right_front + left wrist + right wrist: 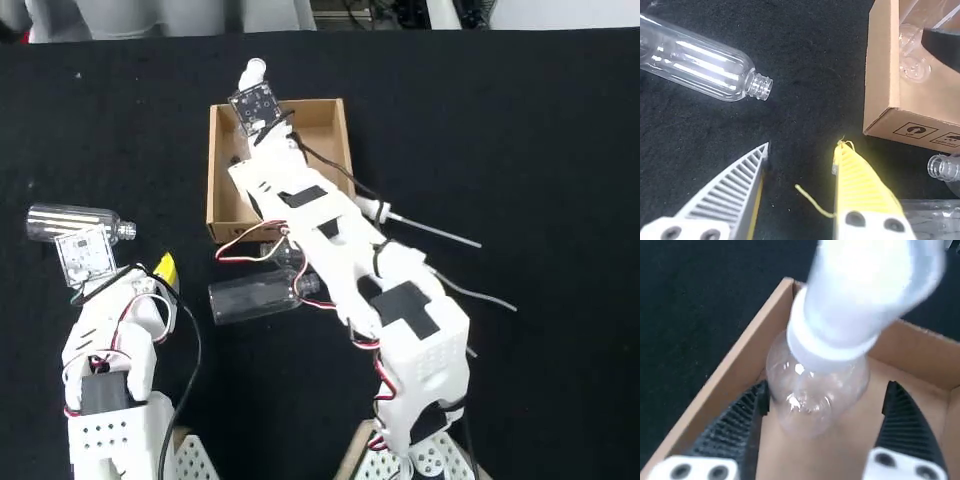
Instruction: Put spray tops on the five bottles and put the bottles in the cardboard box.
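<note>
A clear capped bottle, fitted with a white spray top, is pictured standing upright inside the cardboard box, close to one side wall. The right gripper is held over the box with its black fingers spread wide, one to either side of the bottle's body. One finger is seen just beside the plastic and the other apart from it, so the bottle is not grasped. In the high view the right arm is stretched from the near edge of the table across to the box, and the white spray top is seen beyond the wrist.

Three bottles without tops are left lying on the black table. The first bare bottle is laid on its side to the left of the box and well apart from it, with its open neck turned towards the box. It is just beyond the left gripper, whose fingers, one grey and one yellow, are parted with nothing between them. The other two bare bottles are laid on their sides just in front of the box's near wall, between the two arms, each partly covered by the right arm. A loose spray top with a long thin tube is seen on the table to the right of the box, beside the right arm.
</note>
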{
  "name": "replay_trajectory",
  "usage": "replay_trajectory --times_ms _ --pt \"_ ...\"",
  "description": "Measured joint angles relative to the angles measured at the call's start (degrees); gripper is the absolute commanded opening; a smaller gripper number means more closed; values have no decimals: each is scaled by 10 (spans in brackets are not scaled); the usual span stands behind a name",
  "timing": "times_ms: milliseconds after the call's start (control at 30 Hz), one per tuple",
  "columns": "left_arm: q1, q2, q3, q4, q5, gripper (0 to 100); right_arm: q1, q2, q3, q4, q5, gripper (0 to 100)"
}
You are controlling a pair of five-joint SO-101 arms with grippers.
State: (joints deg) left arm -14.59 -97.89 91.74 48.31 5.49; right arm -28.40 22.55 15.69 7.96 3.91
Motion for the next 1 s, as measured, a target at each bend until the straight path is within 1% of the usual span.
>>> replay_trajectory --times_ms 267,433,700,833,1000 --pt "0 0 0 0 0 191 -1 0 0 21 0 309" --pt "0 0 0 0 0 191 -14 0 0 41 0 309" --pt "0 0 0 0 0 191 -13 -4 0 45 0 309" --pt "0 0 0 0 0 191 -12 -43 6 69 0 309" --pt "0 0 0 0 0 191 -12 -96 6 130 0 309"
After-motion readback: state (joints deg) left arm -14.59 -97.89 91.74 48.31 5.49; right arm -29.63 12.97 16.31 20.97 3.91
